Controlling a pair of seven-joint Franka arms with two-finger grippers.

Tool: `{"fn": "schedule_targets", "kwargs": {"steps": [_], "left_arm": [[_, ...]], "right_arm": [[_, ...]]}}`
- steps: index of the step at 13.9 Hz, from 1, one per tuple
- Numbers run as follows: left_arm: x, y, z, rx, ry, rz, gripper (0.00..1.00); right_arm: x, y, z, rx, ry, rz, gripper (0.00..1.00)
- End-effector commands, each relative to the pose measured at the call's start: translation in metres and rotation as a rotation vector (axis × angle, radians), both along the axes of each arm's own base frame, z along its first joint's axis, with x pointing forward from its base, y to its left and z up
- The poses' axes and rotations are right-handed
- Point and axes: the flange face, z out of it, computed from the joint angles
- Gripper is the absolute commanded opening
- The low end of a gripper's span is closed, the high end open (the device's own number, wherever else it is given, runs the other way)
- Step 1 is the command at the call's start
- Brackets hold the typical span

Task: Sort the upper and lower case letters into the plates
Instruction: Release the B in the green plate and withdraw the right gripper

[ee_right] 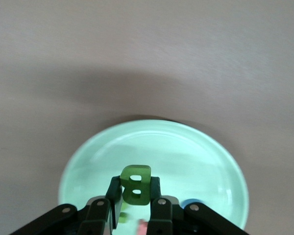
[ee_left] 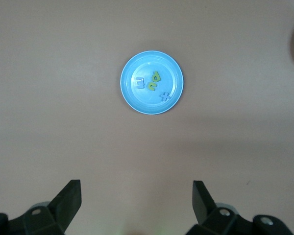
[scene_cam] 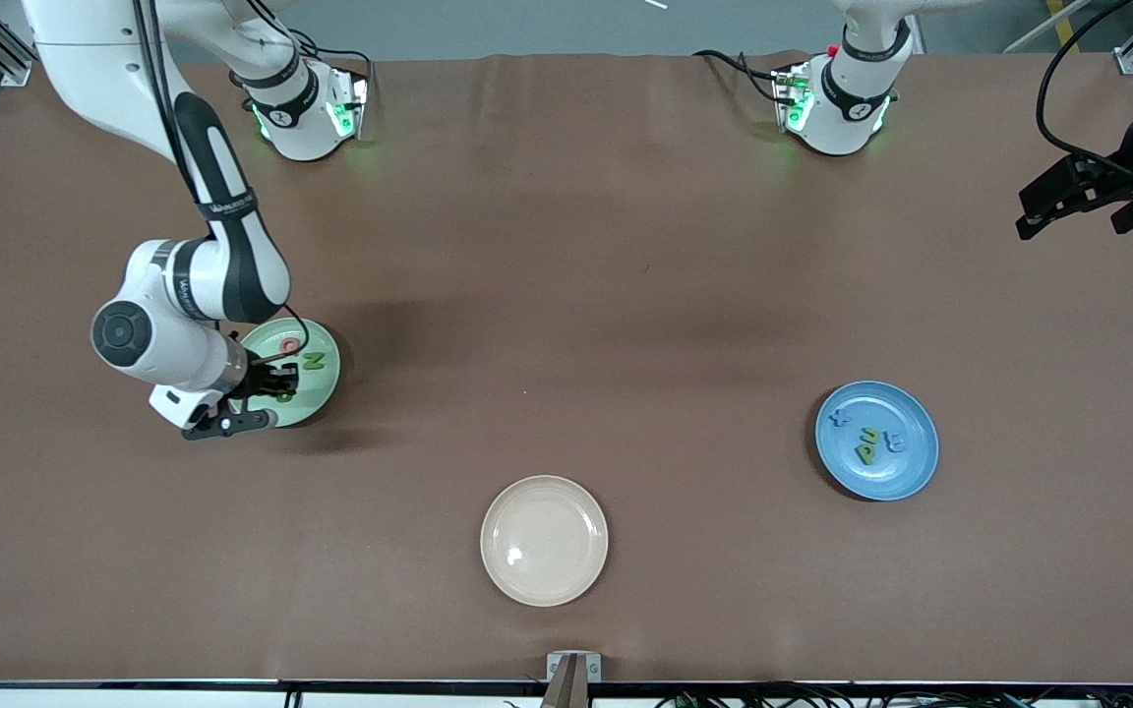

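Mint-green plastic plate [scene_cam: 323,393] at nine o'clock already holds a green N [scene_cam: 313,361] and a pink Q [scene_cam: 289,345]; the right gripper [ee_right: 135,200] hangs over it, pinching the chunky green B [ee_right: 135,183]. Glossy cream plate [scene_cam: 544,540] at six o'clock holds nothing. Blue plate [scene_cam: 911,472] at three o'clock carries four lowercase letters [ee_left: 152,82]. The left gripper [ee_left: 137,193] waits with fingers spread above the table's edge. Sorting looks nearly finished: only the B remains to set down.
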Motion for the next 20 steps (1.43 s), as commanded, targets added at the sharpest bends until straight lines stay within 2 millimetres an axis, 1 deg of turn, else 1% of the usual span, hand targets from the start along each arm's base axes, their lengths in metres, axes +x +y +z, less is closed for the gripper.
{"fn": "schedule_targets", "kwargs": {"steps": [1,2,3,4,6,9,10,11,12,13,14,16,18,19,20], "left_arm": [[0.001,0.007,0.001,-0.002,-0.01,0.001,1.0],[0.003,0.01,-0.001,0.002,-0.007,0.004,1.0],[0.003,0.024,-0.001,0.0,-0.008,0.033,1.0],[0.005,0.033,-0.001,-0.001,-0.017,0.049,1.0],[0.008,0.036,-0.001,-0.004,-0.033,0.054,1.0],[0.009,0.036,0.001,-0.004,-0.044,0.054,1.0],[0.009,0.036,0.0,-0.003,-0.042,0.058,1.0],[0.009,0.035,-0.002,-0.003,-0.038,0.072,1.0],[0.011,0.035,-0.006,-0.003,-0.03,0.071,1.0],[0.015,0.036,-0.012,-0.003,-0.023,0.069,1.0],[0.016,0.036,-0.011,-0.003,-0.026,0.068,1.0],[0.016,0.036,-0.01,-0.003,-0.028,0.055,1.0],[0.016,0.035,-0.01,-0.003,-0.028,0.054,1.0],[0.016,0.033,-0.011,-0.003,-0.027,0.052,1.0],[0.016,0.029,-0.013,-0.003,-0.023,0.061,1.0]], "right_arm": [[-0.017,-0.008,-0.008,0.01,-0.014,0.007,0.0],[-0.02,-0.008,-0.015,0.009,-0.004,0.005,0.0],[-0.023,-0.007,-0.019,0.01,-0.001,0.004,0.0],[-0.024,-0.005,-0.022,0.007,-0.003,0.005,0.0],[-0.026,-0.005,-0.031,0.002,0.012,0.006,0.01],[-0.027,-0.005,-0.038,-0.001,0.022,0.003,0.05],[-0.026,-0.005,-0.038,-0.001,0.024,0.002,0.14],[-0.026,-0.005,-0.038,-0.002,0.024,0.002,0.47],[-0.025,-0.005,-0.037,-0.002,0.021,-0.002,0.99],[-0.025,-0.005,-0.036,-0.001,0.022,-0.003,1.0],[-0.025,-0.005,-0.034,0.0,0.024,-0.011,1.0],[-0.023,-0.004,-0.021,0.007,0.033,-0.058,1.0],[-0.01,-0.003,0.015,0.026,0.05,-0.105,1.0],[-0.005,-0.008,0.035,0.032,0.054,-0.111,1.0],[0.001,-0.019,0.056,0.034,0.06,-0.121,1.0]]}}
